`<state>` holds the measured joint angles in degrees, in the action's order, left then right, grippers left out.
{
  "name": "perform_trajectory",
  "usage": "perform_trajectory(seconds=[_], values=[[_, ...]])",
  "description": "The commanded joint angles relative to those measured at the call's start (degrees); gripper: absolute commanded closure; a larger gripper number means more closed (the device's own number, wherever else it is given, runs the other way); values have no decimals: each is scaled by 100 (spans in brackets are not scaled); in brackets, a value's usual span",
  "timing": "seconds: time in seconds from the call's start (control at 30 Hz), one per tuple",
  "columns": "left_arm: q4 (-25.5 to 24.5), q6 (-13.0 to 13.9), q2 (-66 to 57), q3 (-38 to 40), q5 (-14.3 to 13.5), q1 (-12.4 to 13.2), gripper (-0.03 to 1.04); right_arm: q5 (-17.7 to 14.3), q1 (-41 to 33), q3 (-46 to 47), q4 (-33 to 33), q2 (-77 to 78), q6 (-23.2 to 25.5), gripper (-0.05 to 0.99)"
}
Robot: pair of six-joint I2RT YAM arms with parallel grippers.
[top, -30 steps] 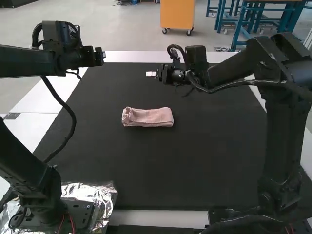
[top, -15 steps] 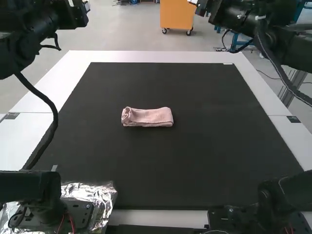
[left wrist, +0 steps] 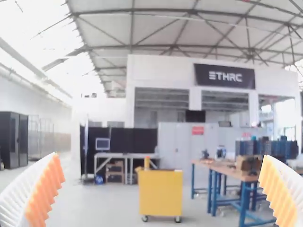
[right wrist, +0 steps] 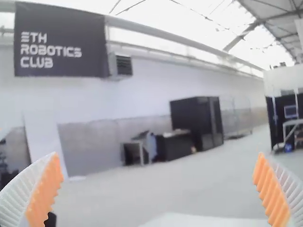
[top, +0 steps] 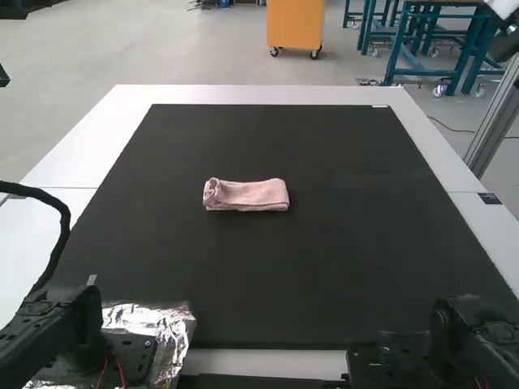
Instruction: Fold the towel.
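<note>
the pink towel (top: 246, 195) is on the black mat (top: 324, 267), near the middle, folded up into a small, long shape. the left gripper (left wrist: 161, 155) has its fingers wide apart. the right gripper (right wrist: 158, 153) has its fingers wide apart too.

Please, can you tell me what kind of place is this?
Probably a robotics workshop or lab: the left arm and the right arm stand at a table, and farther off are a workbench and a wheeled cart.
</note>
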<state>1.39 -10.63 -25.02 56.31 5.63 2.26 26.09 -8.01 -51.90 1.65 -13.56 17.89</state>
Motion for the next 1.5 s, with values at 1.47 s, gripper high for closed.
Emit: perform_trajectory(seconds=[1.47], values=[[-271,1169,2502,-5631,1424,424,4,-4243,-377,5199,-429,1356,-2967,1]])
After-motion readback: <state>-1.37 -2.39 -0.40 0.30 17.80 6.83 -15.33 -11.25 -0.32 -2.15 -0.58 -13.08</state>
